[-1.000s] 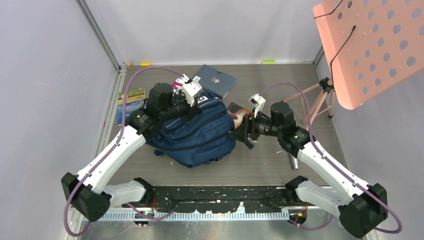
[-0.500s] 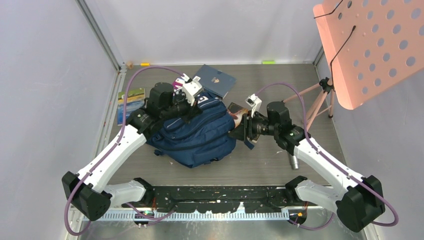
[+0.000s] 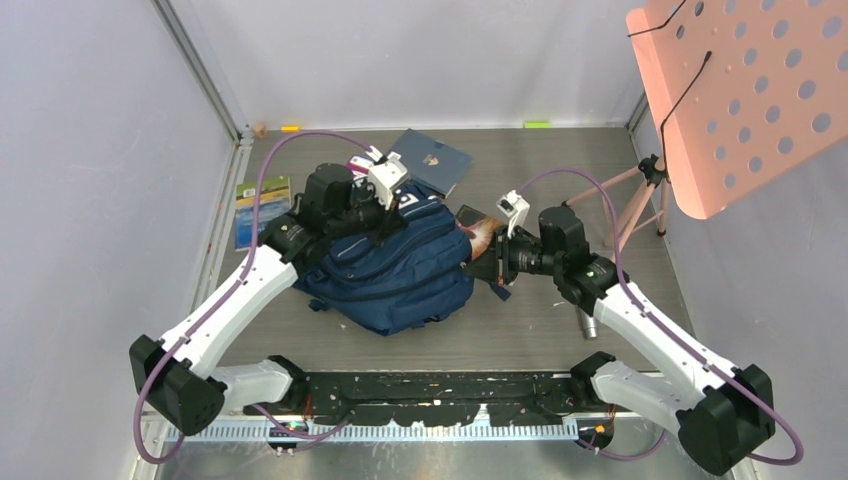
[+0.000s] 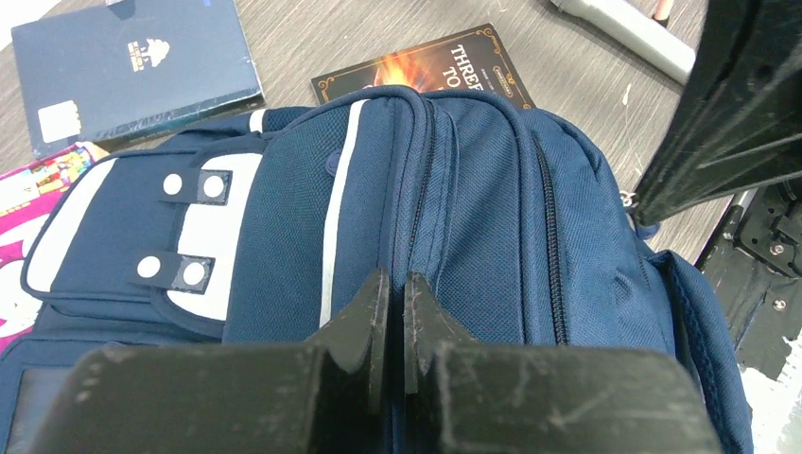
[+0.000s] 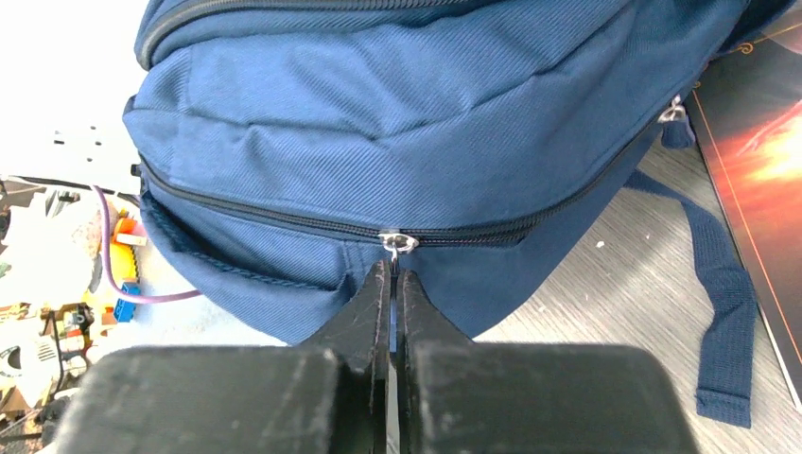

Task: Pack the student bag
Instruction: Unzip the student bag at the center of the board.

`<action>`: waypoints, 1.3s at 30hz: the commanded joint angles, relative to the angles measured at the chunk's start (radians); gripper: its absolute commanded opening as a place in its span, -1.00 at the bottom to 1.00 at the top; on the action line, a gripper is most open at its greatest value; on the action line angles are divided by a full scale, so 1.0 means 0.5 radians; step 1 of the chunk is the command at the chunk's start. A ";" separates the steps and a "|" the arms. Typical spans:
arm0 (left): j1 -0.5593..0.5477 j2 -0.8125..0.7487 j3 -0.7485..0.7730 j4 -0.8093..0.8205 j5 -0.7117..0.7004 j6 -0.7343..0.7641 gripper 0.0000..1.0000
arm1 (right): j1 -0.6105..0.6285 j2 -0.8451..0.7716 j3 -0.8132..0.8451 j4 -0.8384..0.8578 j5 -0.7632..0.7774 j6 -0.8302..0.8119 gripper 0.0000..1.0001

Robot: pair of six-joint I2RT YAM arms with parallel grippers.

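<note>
Lying flat at the middle of the table (image 3: 560, 170), the bag (image 3: 390, 270) has its white-patched front pocket turned to the far left and both arms reaching onto it.

The left gripper (image 4: 395, 284) sits on the bag's top panel, just right of a pale stripe and left of a zip line. Its jaws are clenched to a thin slit with the tips against the fabric. Whether any cloth is pinched between them cannot be told.

The right gripper (image 5: 393, 274) is at the bag's right side, jaws pressed together on the zip pull (image 5: 398, 243). The pull's metal ring shows just above the fingertips, and the zip's teeth are meshed on either side of it. A blue strap (image 5: 723, 284) trails from the bag across the table close by.

A navy book (image 3: 432, 160) lies just beyond the bag's far end. A flame-covered book (image 3: 478, 222) lies against the bag's far right side, one edge hidden behind it. A pink book (image 4: 19, 189) pokes out beside the front pocket. A landscape book (image 3: 262, 205) lies to the bag's left, apart from it. A grey tube (image 3: 586, 322) lies well off to the bag's right, beside the right arm. A perforated orange board (image 3: 750, 90) stands beyond the bag at the far right.
</note>
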 commanded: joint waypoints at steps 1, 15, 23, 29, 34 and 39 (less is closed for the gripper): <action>0.027 0.063 0.089 0.168 -0.209 -0.021 -1.00 | 0.003 -0.131 0.088 -0.187 0.086 -0.009 -0.99; -0.091 0.211 0.077 0.323 -0.334 -0.259 -1.00 | 0.376 0.015 0.355 -0.395 0.407 0.067 -0.99; -0.111 0.277 0.065 0.417 -0.347 -0.394 -1.00 | 0.756 0.213 0.527 -0.316 0.595 0.145 -0.99; -0.111 0.327 0.081 0.451 -0.386 -0.497 -1.00 | 1.008 0.321 0.692 -0.338 0.841 0.151 -0.99; -0.114 0.372 0.142 0.474 -0.376 -0.630 -1.00 | 1.211 0.442 0.745 -0.310 1.251 0.131 -0.99; -0.114 0.445 0.222 0.496 -0.353 -0.727 -1.00 | 1.378 0.664 0.891 -0.286 1.578 0.140 -0.99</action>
